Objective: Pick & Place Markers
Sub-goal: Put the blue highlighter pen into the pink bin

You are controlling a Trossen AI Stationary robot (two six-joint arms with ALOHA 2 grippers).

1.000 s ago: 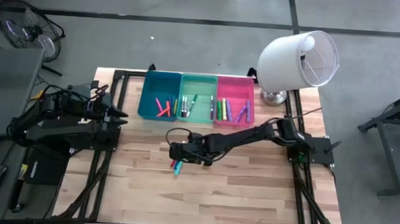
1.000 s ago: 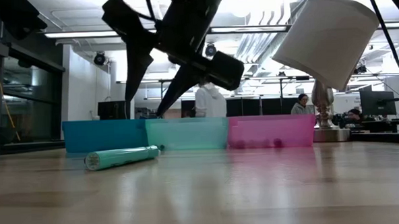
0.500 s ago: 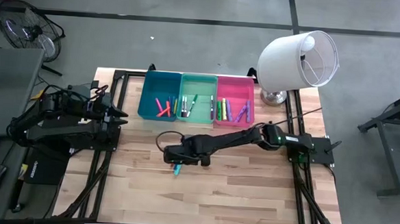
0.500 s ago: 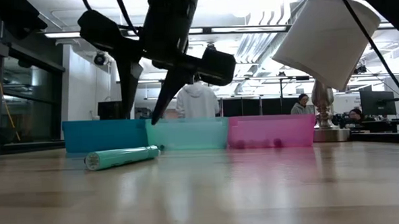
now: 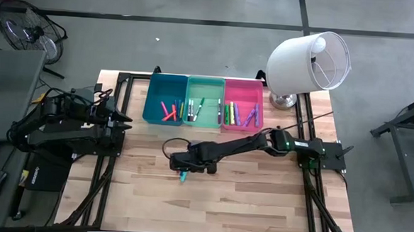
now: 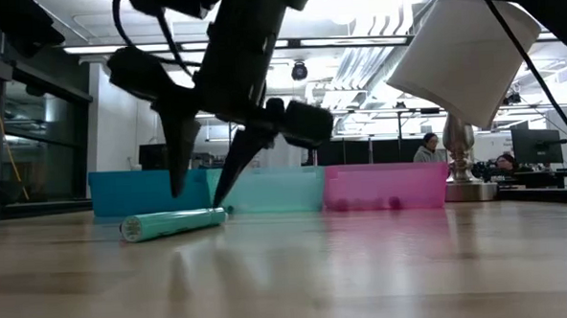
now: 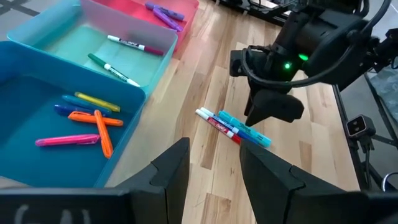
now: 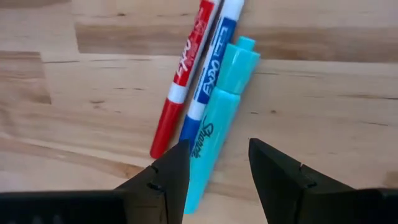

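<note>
Your right tool (image 8: 214, 171) hangs low over the counter (image 5: 259, 197), its two fingers spread apart and gripping nothing. Directly beneath and between those fingers lie three markers side by side, touching: a teal marker (image 8: 217, 118), a blue-and-white marker (image 8: 208, 81) and a red-and-white marker (image 8: 186, 71). In the low view the fingertips (image 6: 177, 188) stand just above the teal marker, not touching it. Beyond your right tool, at the far edge of the counter, three bins sit in a row, touching each other: a blue bin (image 5: 151, 102), a mint green bin (image 5: 190, 101) and a pink bin (image 5: 244, 86), each holding several more markers. A white lamp (image 5: 309, 61) stands past the pink bin, off to the side of your right arm. Your left tool (image 7: 214, 168) waits well apart at the counter's left edge, fingers parted and holding nothing, pointed toward the blue bin.
</note>
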